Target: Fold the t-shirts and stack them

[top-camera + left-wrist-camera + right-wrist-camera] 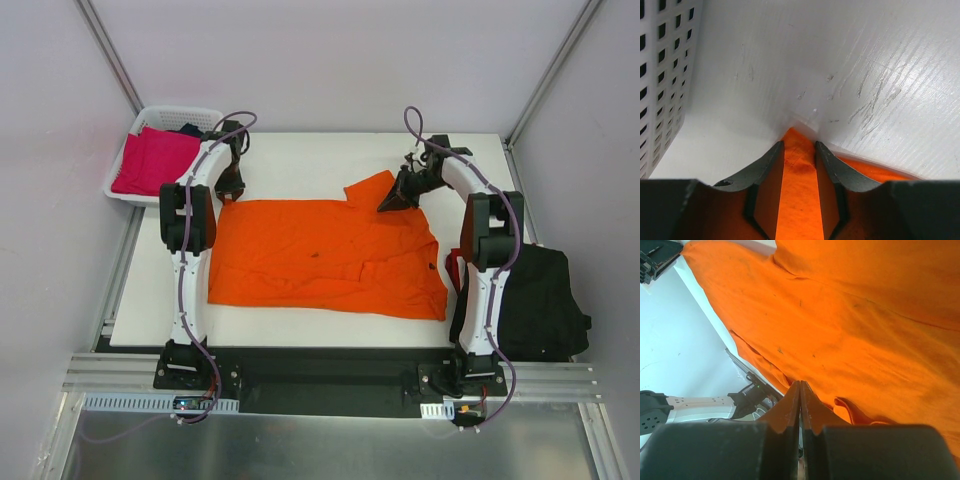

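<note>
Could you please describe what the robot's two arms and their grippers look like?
Both the left arm and right arm have white links, black joint housings and black bases, with a purple cable looping along each. The left gripper and right gripper have dark, wedge-shaped fingers.

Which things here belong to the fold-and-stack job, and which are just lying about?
Job:
- bright orange cloth t-shirt, spread out mid-view
- black cloth shirts, piled at the right
- magenta-pink cloth shirt, far left

Just there:
- white plastic lattice basket, holding the pink shirt
- white table
</note>
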`<move>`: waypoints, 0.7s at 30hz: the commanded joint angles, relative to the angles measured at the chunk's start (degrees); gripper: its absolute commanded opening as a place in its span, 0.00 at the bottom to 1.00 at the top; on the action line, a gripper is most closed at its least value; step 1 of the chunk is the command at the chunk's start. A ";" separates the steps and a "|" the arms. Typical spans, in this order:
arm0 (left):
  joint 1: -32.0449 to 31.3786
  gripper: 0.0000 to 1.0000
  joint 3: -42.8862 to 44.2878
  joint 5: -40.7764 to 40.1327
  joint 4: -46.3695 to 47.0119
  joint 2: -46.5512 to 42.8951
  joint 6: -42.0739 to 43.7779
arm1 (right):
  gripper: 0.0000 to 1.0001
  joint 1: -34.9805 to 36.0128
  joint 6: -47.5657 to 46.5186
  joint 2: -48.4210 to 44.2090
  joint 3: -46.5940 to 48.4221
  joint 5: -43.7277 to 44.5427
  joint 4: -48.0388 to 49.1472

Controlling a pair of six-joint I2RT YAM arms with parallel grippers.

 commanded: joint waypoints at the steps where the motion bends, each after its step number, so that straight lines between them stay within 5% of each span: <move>1: 0.36 0.27 0.90 -1.48 -3.02 1.85 0.25 | 0.03 -0.42 -0.14 -0.41 -0.19 -0.20 0.23; 6: 0.36 0.08 1.17 -1.39 -3.02 1.94 0.25 | 0.03 -0.42 -0.14 0.29 -0.10 1.02 0.58; 11: 0.36 0.00 1.08 -1.66 -3.37 1.76 0.51 | 0.01 -1.29 1.44 3.36 3.93 0.77 1.02; 21: -2.10 0.00 3.18 -3.59 -3.46 0.18 1.04 | 0.01 -1.47 1.53 4.07 3.33 0.50 1.99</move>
